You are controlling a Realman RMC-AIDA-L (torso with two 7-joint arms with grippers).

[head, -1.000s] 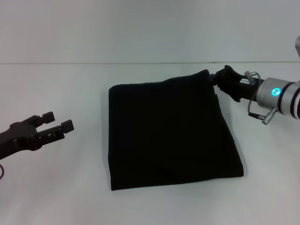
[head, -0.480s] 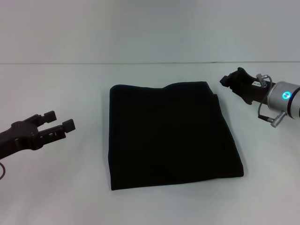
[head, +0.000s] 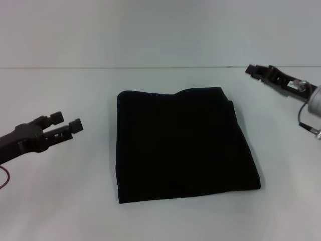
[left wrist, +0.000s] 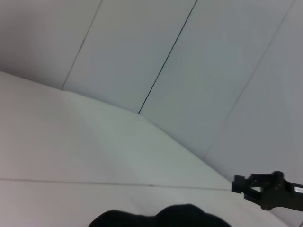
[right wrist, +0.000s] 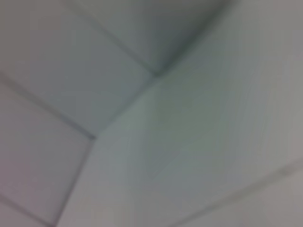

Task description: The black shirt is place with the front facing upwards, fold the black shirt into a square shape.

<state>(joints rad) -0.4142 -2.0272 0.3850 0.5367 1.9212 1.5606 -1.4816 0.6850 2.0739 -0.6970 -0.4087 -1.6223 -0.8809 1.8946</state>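
The black shirt (head: 180,145) lies flat in the middle of the white table, folded into a roughly square shape with no lettering showing. Its far edge (left wrist: 161,218) also shows in the left wrist view. My left gripper (head: 67,121) hovers open to the left of the shirt, well apart from it, with nothing between its fingers. Beyond the shirt's far right corner, my right gripper (head: 253,69) is raised clear of the cloth, nearly shut and empty. It appears again in the left wrist view (left wrist: 242,185). The right wrist view shows only wall panels and part of the table.
The white table (head: 60,201) surrounds the shirt on every side. A pale panelled wall (head: 160,30) rises behind the table's far edge. A thin red cable (head: 3,176) hangs under my left arm.
My right gripper let go of the shirt's far right corner and drew back up and to the right. The corner settled flat. My left gripper shifted slightly.
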